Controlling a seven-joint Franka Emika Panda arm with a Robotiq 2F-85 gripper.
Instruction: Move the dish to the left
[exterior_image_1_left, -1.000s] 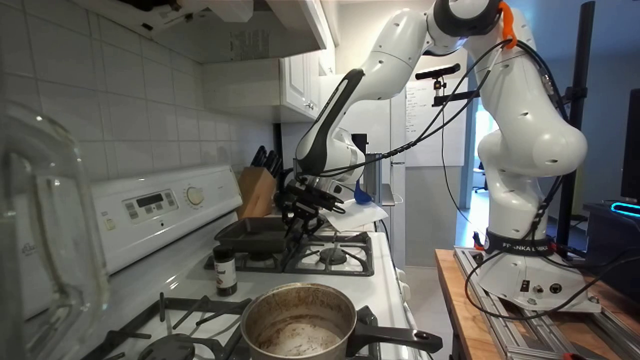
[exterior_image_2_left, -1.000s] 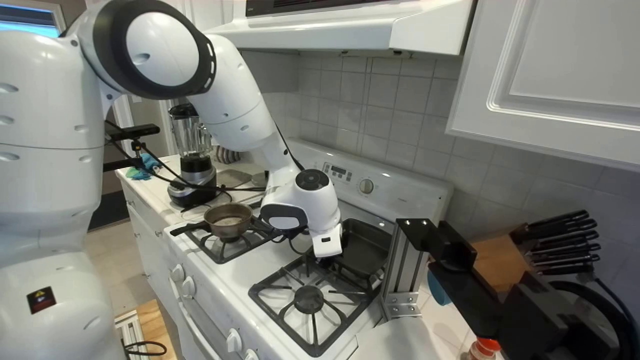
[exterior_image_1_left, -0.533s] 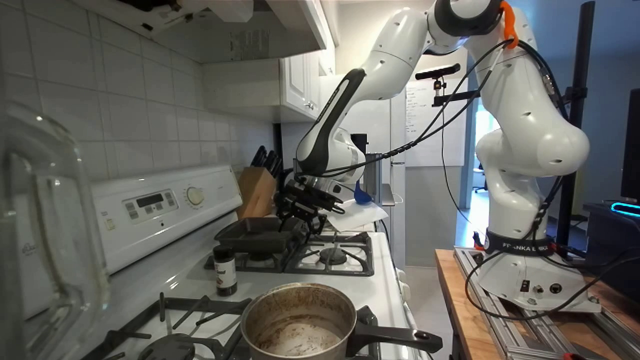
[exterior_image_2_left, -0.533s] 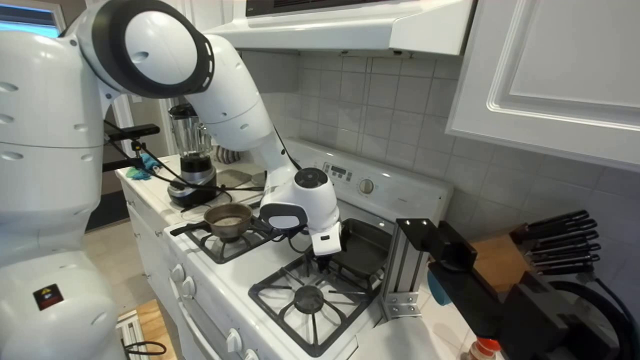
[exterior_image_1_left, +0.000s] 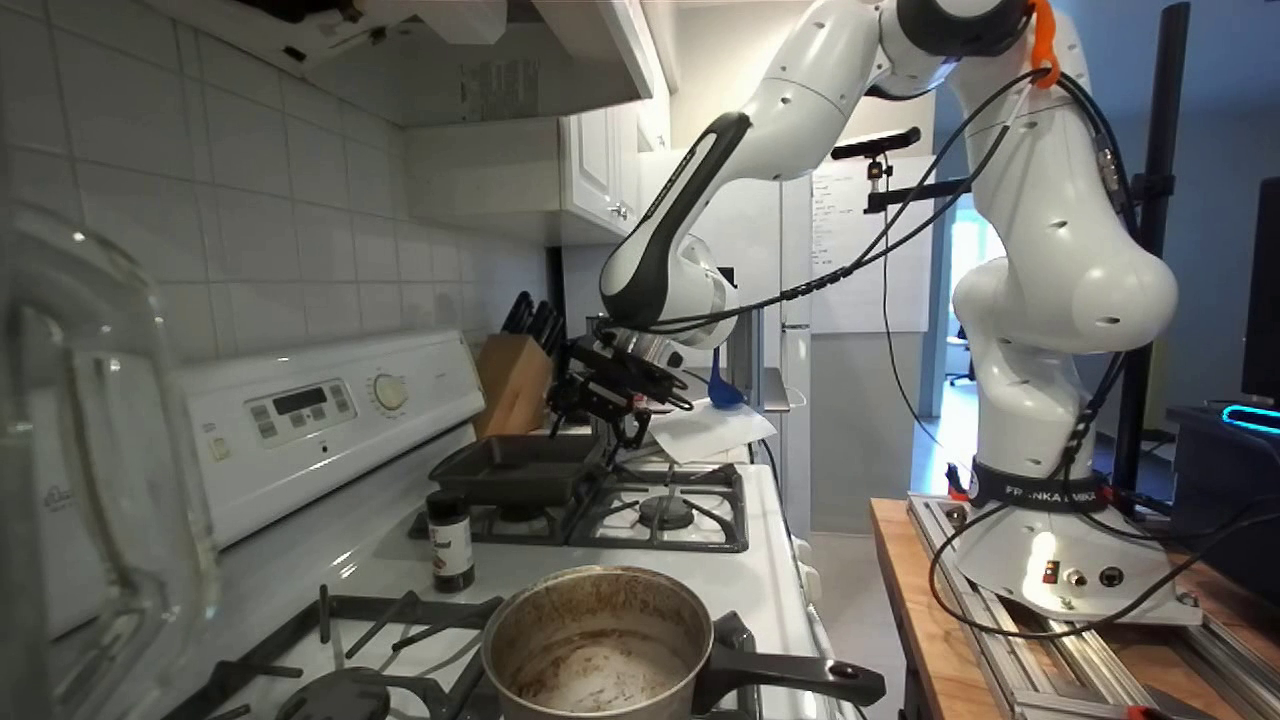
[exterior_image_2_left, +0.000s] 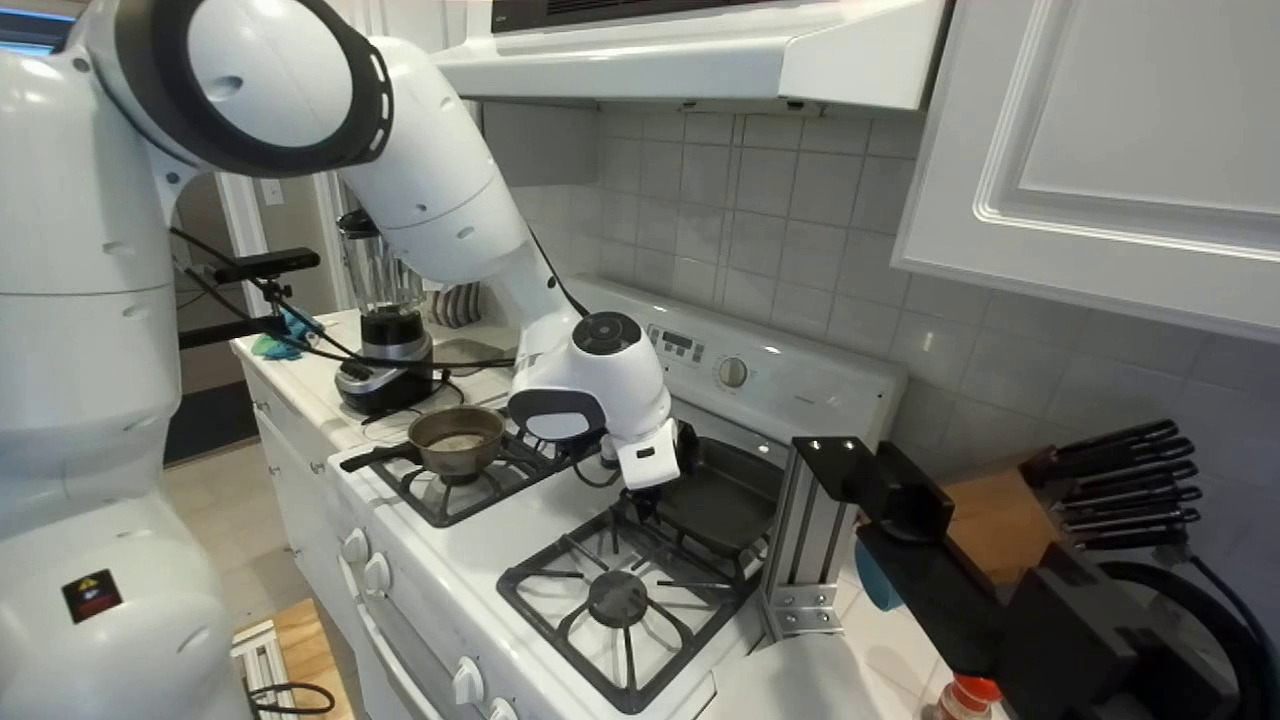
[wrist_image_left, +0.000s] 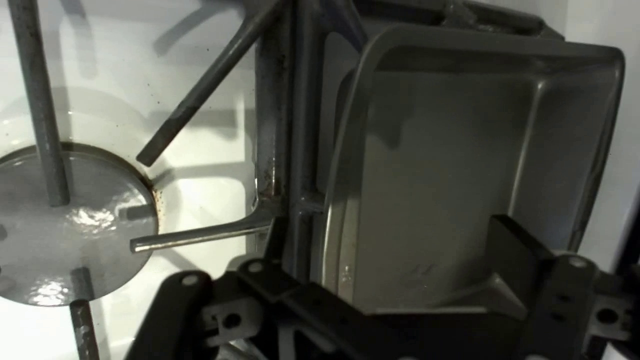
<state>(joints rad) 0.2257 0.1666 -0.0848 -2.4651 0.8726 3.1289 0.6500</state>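
Observation:
The dish (wrist_image_left: 435, 175), a dark grey, shallow, squarish pan, sits level on the back burner grate and has nothing in it. Both exterior views show it too, against the stove's back panel (exterior_image_1_left: 520, 470), partly behind the arm in an exterior view (exterior_image_2_left: 730, 505). Above its front rim hangs my gripper (exterior_image_1_left: 597, 428), with its fingers spread wide and nothing held. In the wrist view the gripper (wrist_image_left: 395, 240) straddles the rim: one finger (wrist_image_left: 276, 239) is outside over the grate, the other finger (wrist_image_left: 515, 250) over the dish's inside. The near corner of the dish is hidden by the gripper.
A steel pot (exterior_image_1_left: 600, 640) with a black handle stands on the other side of the stove. A dark-capped jar (exterior_image_1_left: 450, 545) is beside the dish. A metal upright (exterior_image_2_left: 808, 540) and a knife block (exterior_image_2_left: 1000, 520) stand past the stove's end.
My gripper's fingers have spread apart at the dish's rim. The arm has then lifted and drawn back a little. The dish looks unmoved.

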